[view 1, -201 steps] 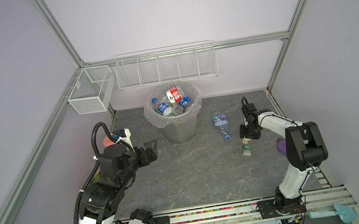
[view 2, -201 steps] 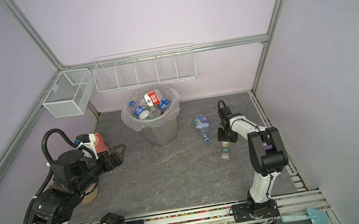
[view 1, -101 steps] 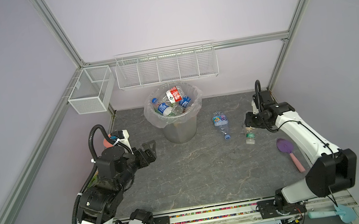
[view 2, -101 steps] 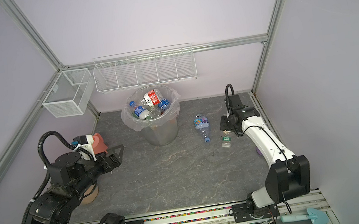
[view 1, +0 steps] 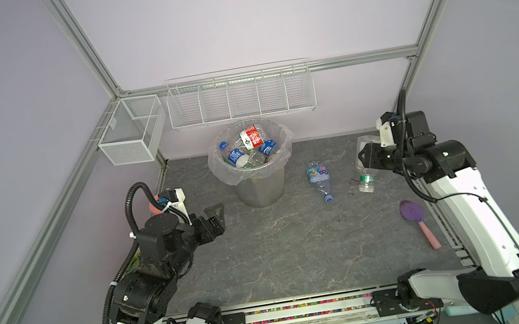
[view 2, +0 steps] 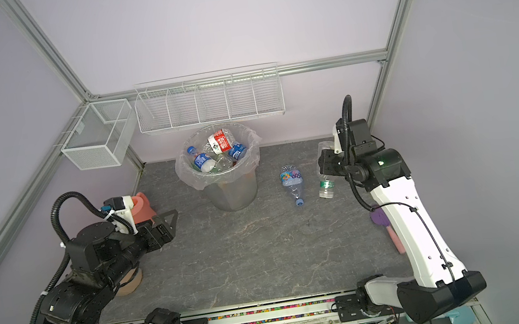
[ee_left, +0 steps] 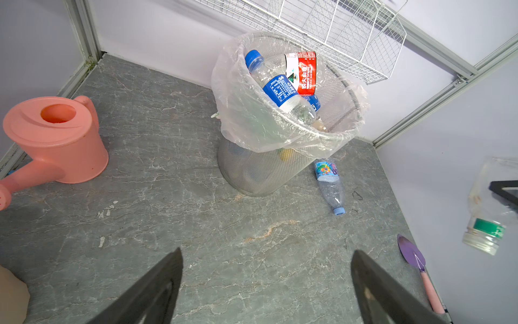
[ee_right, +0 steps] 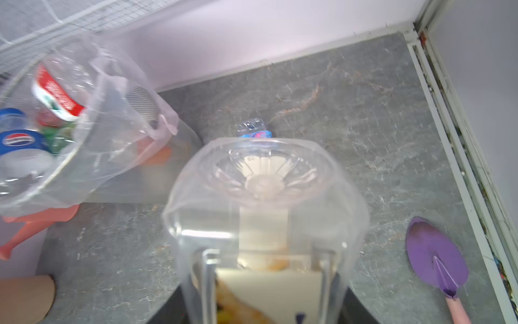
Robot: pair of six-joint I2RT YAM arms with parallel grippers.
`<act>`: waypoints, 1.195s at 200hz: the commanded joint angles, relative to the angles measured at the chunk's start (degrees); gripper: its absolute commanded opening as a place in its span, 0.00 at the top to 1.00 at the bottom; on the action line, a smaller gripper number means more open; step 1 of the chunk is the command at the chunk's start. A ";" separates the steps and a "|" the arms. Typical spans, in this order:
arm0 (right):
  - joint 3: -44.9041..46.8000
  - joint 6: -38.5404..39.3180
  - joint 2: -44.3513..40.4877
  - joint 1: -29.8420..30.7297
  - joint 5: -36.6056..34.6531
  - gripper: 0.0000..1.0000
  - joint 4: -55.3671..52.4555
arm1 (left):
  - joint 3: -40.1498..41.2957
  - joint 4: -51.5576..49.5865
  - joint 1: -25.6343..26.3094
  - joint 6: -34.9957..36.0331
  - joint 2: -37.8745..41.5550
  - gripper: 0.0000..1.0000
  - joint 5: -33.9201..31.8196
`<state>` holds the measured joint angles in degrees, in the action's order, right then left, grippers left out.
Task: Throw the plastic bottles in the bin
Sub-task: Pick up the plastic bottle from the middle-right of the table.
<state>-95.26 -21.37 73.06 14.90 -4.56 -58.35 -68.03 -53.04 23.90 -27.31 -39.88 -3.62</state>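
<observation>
Left wrist view first: a pink watering can (ee_left: 56, 140) sits far left. Beside it my left pincer (ee_left: 266, 251) gapes wide, holding nothing. Next comes the bin (view 1: 260, 190), grey mesh lined with a clear bag, standing by the far wall with bottles piled inside. Among them, a blue-label bottle (ee_right: 16, 138) bears the Pepsi logo and a red-label bottle (ee_left: 304, 73) shows white Chinese characters. Right of the bin a crushed bottle (view 1: 319, 178) with a bright blue label lies on the floor, long axis far-to-near, blue cap toward the near side. Further right my right pincer (view 1: 365, 157) is clamped on the base end of a clear bottle (view 1: 366, 181). It hangs above the floor, nearly upright, neck down, and its green label is too small to read. A purple trowel (view 1: 411, 212) lies between the crushed bottle and the held one.
</observation>
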 commanded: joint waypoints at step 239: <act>-45.49 -1.64 28.13 20.25 5.99 0.55 10.15 | 1.91 -3.42 0.13 0.00 5.88 0.07 -1.73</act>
<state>-139.00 -21.93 98.56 34.22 0.36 -52.71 -67.53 -54.89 23.90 -26.92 -35.44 -4.69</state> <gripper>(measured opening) 0.525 0.934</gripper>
